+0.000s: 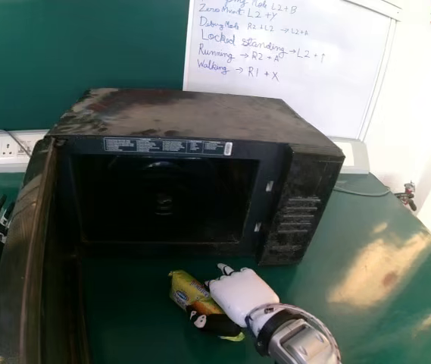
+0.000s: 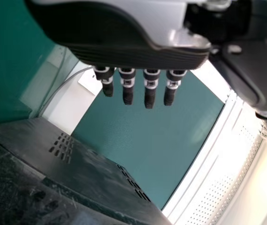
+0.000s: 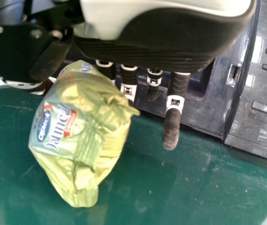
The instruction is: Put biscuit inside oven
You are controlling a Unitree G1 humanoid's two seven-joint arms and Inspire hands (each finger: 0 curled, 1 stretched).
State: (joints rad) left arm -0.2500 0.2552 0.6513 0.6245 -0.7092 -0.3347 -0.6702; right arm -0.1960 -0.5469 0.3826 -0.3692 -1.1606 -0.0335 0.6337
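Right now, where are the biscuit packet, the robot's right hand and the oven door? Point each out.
Biscuit packet (image 3: pixel 84 135), right wrist view: middle of the crinkled wrapper.
Right hand (image 1: pixel 243 294), head view: white back of the hand.
Oven door (image 1: pixel 23 254), head view: about midway down the open door.

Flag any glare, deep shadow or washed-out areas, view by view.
Head view: pale glare patches on the glossy green tabletop, dark cavity in the black box-shaped microwave oven; left wrist view: perforated white panel nearly washed out; right wrist view: highlights on the crinkled yellow-green biscuit packet, pale reflections on the oven's front.
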